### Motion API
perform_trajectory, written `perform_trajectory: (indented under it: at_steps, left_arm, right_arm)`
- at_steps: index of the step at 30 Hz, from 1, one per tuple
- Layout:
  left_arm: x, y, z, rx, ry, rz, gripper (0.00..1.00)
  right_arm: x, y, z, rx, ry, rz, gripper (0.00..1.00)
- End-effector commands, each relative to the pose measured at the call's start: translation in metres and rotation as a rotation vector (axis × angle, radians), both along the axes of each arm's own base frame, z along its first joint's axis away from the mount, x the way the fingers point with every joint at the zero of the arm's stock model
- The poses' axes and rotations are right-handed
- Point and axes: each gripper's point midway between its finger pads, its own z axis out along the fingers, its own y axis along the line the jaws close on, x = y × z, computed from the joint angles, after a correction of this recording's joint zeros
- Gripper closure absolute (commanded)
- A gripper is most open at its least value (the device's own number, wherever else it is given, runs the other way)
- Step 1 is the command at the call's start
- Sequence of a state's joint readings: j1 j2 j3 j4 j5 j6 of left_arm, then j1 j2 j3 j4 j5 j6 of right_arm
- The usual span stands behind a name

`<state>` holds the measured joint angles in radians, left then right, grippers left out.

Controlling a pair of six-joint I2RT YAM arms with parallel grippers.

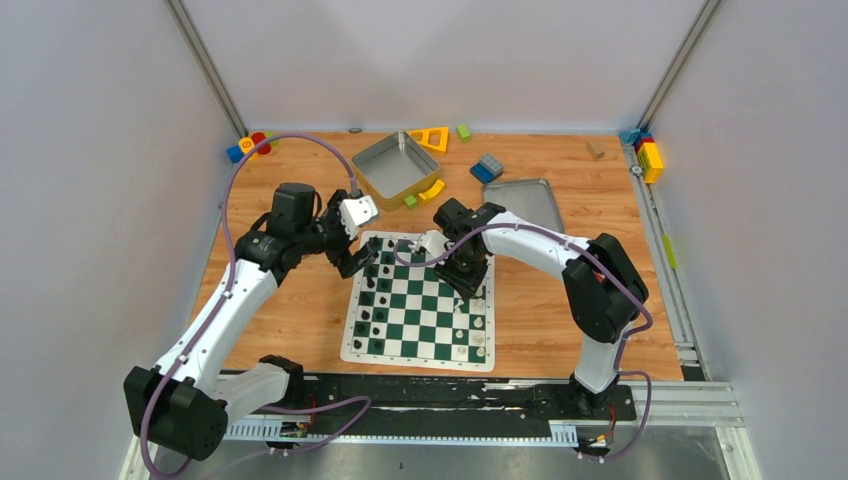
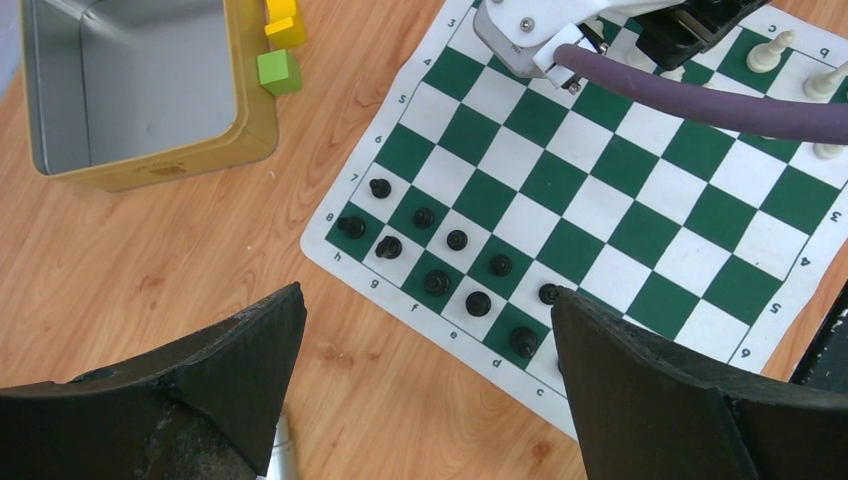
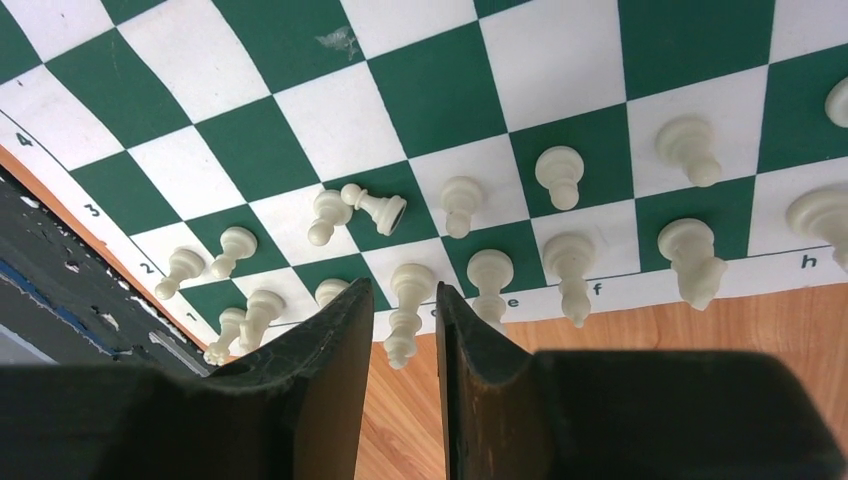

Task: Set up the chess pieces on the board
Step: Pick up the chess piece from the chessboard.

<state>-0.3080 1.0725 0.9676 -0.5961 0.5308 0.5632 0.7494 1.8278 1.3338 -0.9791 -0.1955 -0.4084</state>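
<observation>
The board lies by the table's near edge, with black chess pieces along its left side and cream chess pieces along its right. Our left tool gapes wide above the black ranks. Our right tool stands nearly together about one cream piece; whether it is clamped, we cannot tell.

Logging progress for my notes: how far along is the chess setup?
Done: black pieces stand in two rows along one board edge, white pieces along the opposite. In hand: right gripper straddles a white piece; grip unclear. Remaining: one tipped white pawn; left gripper open, empty.
</observation>
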Motion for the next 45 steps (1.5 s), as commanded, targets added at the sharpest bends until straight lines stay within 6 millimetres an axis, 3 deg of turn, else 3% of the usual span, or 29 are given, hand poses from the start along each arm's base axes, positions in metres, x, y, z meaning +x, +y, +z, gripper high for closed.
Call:
perform_trajectory:
  at_steps: [1, 45]
  left_arm:
    - [0.001, -0.001, 0.021, -0.032, -0.045, -0.004, 0.00]
    - [0.000, 0.003, 0.018, -0.033, -0.038, 0.004, 0.00]
  right_arm:
    - [0.002, 0.013, 0.002, 0.056, -0.009, -0.003, 0.70]
    - [-0.005, 0.019, -0.028, 0.059, 0.052, -0.012, 0.75]
